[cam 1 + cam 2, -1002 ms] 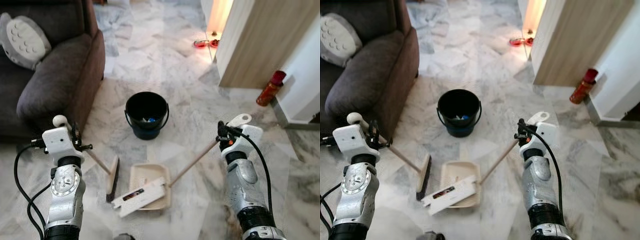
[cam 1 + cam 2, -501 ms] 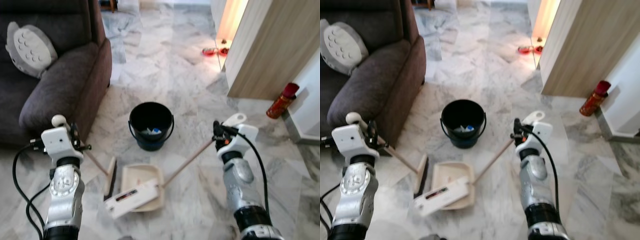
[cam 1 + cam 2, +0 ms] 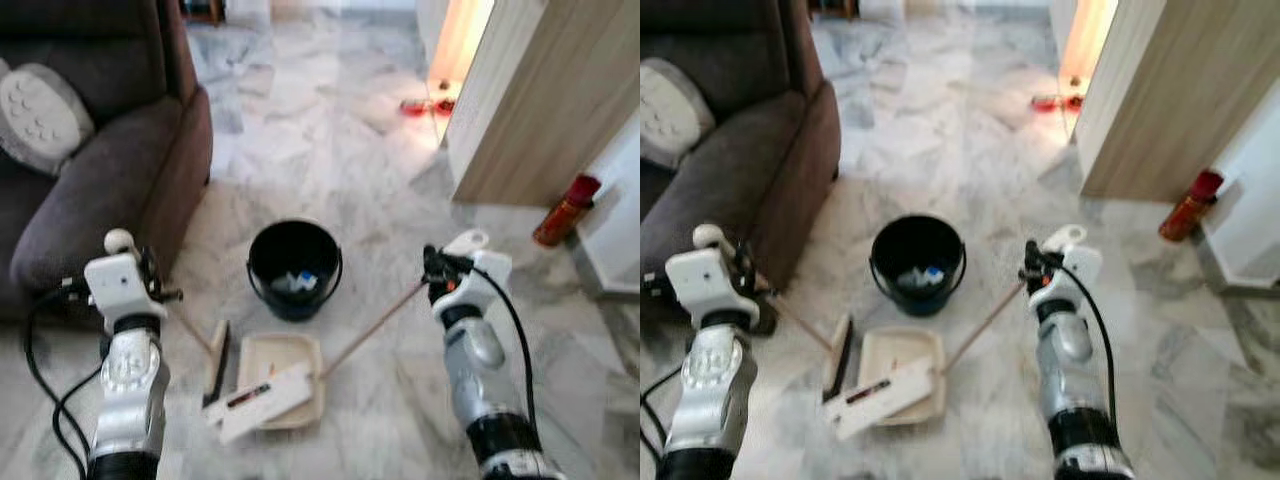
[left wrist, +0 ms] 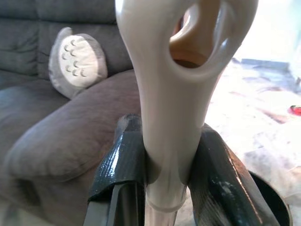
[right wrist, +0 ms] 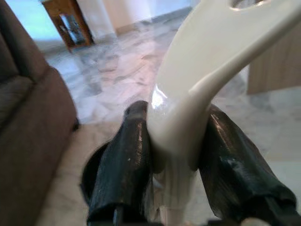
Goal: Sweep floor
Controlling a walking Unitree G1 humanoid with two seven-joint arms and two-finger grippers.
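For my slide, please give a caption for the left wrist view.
Left gripper clamps the cream broom handle; grey sofa behind.

Head stereo cameras look steeply down at a marble floor [image 3: 330,150], sharing a black bucket [image 3: 294,268]; each wrist camera looks close along its gripper's clamped handle.

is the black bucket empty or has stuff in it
Not empty. The bucket stands upright on the floor, with a few pale and blue scraps lying at its bottom.
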